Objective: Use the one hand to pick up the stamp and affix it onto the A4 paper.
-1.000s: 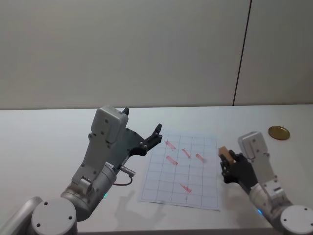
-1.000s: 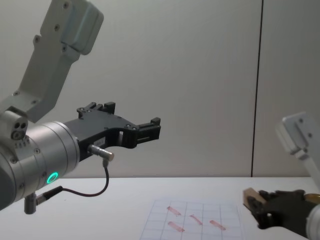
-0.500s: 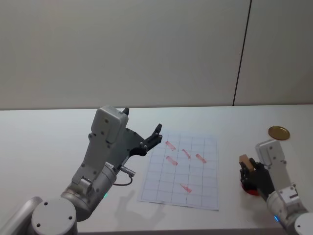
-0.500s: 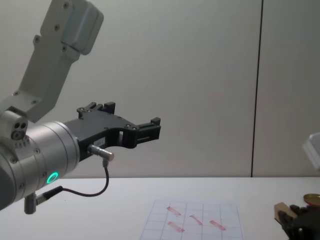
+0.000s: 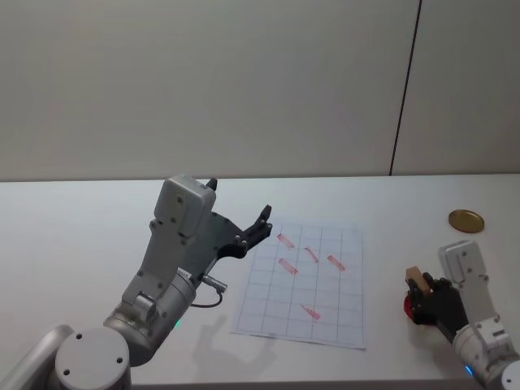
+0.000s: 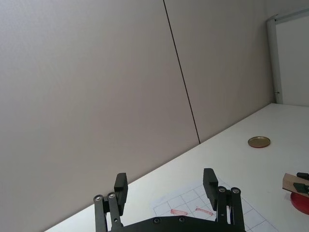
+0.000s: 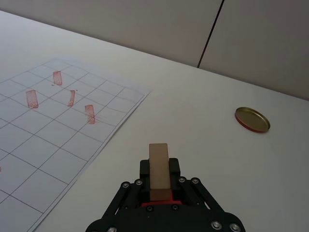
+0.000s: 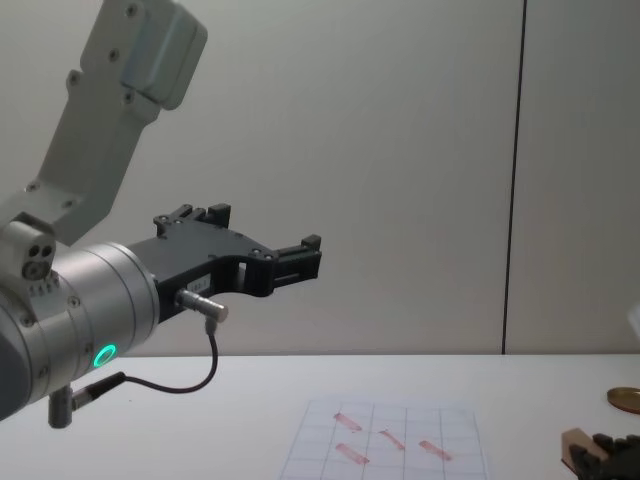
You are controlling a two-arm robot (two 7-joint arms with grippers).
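Observation:
My right gripper [image 5: 420,287] is shut on the stamp [image 5: 414,275], a small tan wooden block held upright. It sits low at the table's right side, beyond the right edge of the A4 paper [image 5: 305,284]. In the right wrist view the stamp [image 7: 158,169] stands between the black fingers, its lower end at a red pad [image 7: 157,204]. The paper [image 7: 48,145] carries several pink stamped marks. My left gripper [image 5: 262,219] hangs open in the air above the paper's left edge. The left wrist view shows the left gripper [image 6: 165,183] with nothing between its fingers.
A round golden lid [image 5: 465,220] lies on the white table behind my right gripper. The red pad [image 5: 410,309] rests on the table right of the paper. A grey wall runs behind the table.
My right gripper carried the stamp rightward off the paper's edge and lowered it over the red pad. The left arm stayed still.

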